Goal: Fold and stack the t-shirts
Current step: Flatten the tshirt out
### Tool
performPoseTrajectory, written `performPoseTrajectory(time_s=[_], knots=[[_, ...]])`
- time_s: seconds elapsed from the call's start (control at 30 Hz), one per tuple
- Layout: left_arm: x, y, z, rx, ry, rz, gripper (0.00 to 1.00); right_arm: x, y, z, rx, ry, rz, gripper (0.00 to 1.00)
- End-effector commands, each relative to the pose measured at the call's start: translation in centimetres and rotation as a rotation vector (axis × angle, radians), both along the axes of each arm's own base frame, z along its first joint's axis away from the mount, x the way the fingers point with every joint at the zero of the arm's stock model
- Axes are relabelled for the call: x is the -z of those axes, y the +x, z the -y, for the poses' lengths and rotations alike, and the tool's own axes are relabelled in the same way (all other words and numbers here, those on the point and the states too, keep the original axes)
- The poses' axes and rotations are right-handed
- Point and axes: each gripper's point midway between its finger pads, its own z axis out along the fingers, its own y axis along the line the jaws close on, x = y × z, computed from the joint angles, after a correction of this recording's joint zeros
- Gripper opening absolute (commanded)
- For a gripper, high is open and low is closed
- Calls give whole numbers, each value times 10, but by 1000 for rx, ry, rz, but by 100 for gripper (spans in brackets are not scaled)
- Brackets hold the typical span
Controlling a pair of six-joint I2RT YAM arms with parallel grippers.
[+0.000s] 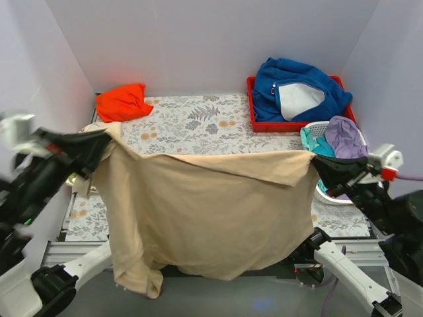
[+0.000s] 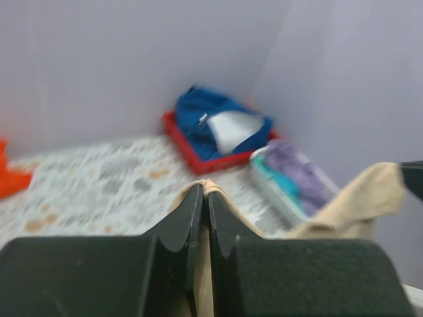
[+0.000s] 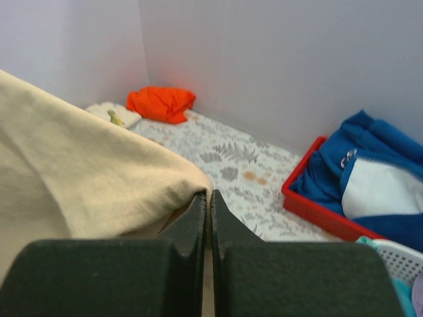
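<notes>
The tan t-shirt (image 1: pixel 205 211) hangs spread in the air between both grippers, its lower part draping over the table's near edge. My left gripper (image 1: pixel 107 137) is shut on its left corner (image 2: pixel 206 188). My right gripper (image 1: pixel 313 158) is shut on its right corner (image 3: pixel 165 178). The bright orange t-shirt (image 1: pixel 122 102) lies crumpled at the back left; it also shows in the right wrist view (image 3: pixel 160 103). A cream shirt with a print (image 3: pixel 112 113) lies folded near the orange one; in the top view the tan shirt and left arm hide it.
A red tray (image 1: pixel 254 109) at the back right holds the blue fleece with grey lining (image 1: pixel 301 89). A white basket (image 1: pixel 318 128) with purple and teal cloth stands in front of it. The leaf-patterned table cover (image 1: pixel 198 122) shows behind the held shirt. Walls close the back and sides.
</notes>
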Motion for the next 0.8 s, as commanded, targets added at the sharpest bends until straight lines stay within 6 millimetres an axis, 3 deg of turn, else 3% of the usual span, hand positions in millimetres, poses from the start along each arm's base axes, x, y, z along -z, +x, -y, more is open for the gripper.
performPoseTrajectory(time_s=[0.0, 0.03, 0.07, 0.13, 0.17, 0.2, 0.23, 0.3, 0.33, 0.37, 0.4, 0.47, 0.5, 0.53, 0.6, 0.63, 0.7, 0.73, 0.77], knots=[[111, 119, 2, -350, 256, -347, 0, 44, 44, -14, 65, -51, -143, 1], [125, 131, 2, -379, 315, -351, 0, 55, 52, -19, 68, -67, -175, 1], [161, 147, 6, -399, 394, -403, 0, 66, 62, -18, 103, -75, -205, 1], [174, 171, 7, -460, 452, -374, 0, 98, 84, -22, 152, -109, -276, 1], [199, 189, 15, -464, 507, -393, 0, 107, 95, -17, 203, -120, -295, 1], [210, 198, 18, -470, 540, -398, 0, 113, 103, -16, 233, -123, -299, 1], [221, 209, 17, -482, 585, -400, 0, 136, 115, -18, 261, -158, -345, 1], [255, 237, 27, -450, 629, -444, 0, 149, 132, -15, 331, -162, -355, 1], [266, 251, 23, -442, 620, -472, 0, 170, 143, -19, 346, -197, -395, 1], [269, 264, 22, -443, 594, -478, 0, 178, 150, -19, 368, -210, -408, 1], [285, 283, 21, -447, 581, -531, 0, 187, 156, -20, 380, -224, -423, 1], [296, 311, 6, -436, 522, -565, 0, 210, 175, -24, 422, -260, -461, 1], [320, 328, 5, -429, 548, -609, 0, 217, 181, -24, 438, -274, -473, 1], [321, 341, -1, -448, 551, -606, 0, 230, 191, -25, 458, -304, -496, 1], [338, 364, 1, -423, 581, -619, 0, 233, 206, -24, 506, -317, -473, 1], [351, 385, 4, -409, 593, -646, 0, 243, 214, -24, 526, -345, -488, 1], [358, 400, 16, -340, 598, -650, 0, 240, 229, -20, 583, -339, -470, 1], [382, 412, 19, -324, 614, -682, 0, 249, 237, -18, 598, -386, -475, 1], [373, 425, 27, -300, 597, -643, 0, 250, 242, -15, 622, -391, -475, 1]])
